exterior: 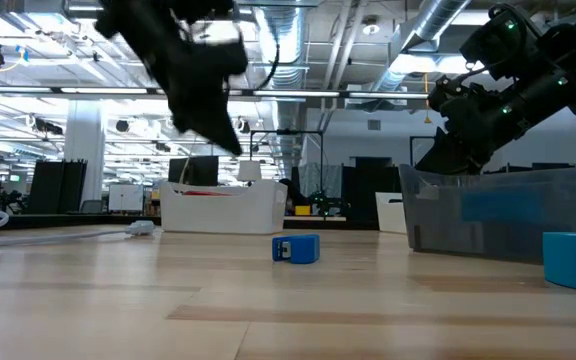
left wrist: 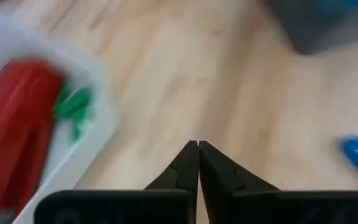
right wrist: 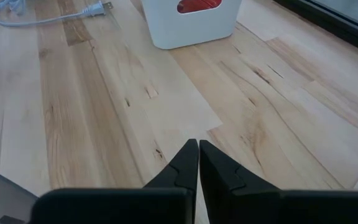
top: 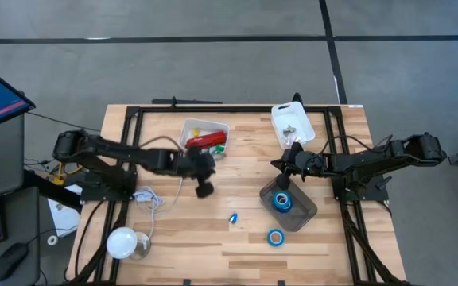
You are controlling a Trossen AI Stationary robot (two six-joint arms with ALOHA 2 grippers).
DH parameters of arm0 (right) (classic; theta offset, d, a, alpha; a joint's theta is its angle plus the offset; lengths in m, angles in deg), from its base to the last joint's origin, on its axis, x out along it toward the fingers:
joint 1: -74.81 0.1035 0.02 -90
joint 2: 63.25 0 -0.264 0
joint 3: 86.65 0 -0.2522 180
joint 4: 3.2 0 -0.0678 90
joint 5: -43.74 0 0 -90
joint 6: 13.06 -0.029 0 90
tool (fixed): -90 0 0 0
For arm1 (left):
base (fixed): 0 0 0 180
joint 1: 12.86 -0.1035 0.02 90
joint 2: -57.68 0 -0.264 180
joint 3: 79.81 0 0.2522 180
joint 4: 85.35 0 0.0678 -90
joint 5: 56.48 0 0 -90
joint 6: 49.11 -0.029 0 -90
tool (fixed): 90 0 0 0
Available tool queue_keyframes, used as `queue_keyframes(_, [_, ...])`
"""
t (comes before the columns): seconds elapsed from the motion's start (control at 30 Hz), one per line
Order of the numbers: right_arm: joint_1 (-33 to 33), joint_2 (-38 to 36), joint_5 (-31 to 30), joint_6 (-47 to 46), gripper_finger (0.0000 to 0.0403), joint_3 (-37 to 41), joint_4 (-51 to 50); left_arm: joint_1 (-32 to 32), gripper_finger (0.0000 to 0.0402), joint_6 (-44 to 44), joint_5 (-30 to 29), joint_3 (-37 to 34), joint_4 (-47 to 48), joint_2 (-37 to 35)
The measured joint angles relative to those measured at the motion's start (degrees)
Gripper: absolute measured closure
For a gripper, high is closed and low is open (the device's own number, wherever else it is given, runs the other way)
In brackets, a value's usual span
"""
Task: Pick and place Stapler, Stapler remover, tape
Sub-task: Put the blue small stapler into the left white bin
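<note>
Fingers: both grippers closed, empty | stapler seen upper centre in white bin | judged rigid, glossy, slippery; mid-body grasp advised

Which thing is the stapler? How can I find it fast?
Look at the white bin near the far edge of the wooden table, on the left arm's side. The stapler lies inside it, long, shiny and red. The small green piece beside it in the bin is far shorter, and the blue tape rolls sit elsewhere, toward the right arm.
</note>
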Motion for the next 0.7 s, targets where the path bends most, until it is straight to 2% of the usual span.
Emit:
queue_keyframes(0.23, [0.00,0.02,0.00,-0.02,0.0395,0.00,0.00,10.11,0.0399,-4.33,-1.19,5.34,-0.25,0.00])
queue_keyframes(0.33, [-0.04,0.01,0.02,-0.04,0.0395,0.00,0.00,12.16,0.0399,-3.80,-1.34,7.51,-0.40,-0.02])
queue_keyframes(0.47, [-0.04,0.01,0.02,-0.09,0.0395,0.00,0.02,14.47,0.0399,-3.04,-4.89,10.23,-0.74,0.60])
queue_keyframes(0.7, [-0.04,0.02,0.02,-0.18,0.0395,0.00,-0.24,17.44,0.0399,-10.92,-5.65,19.67,-0.83,7.59])
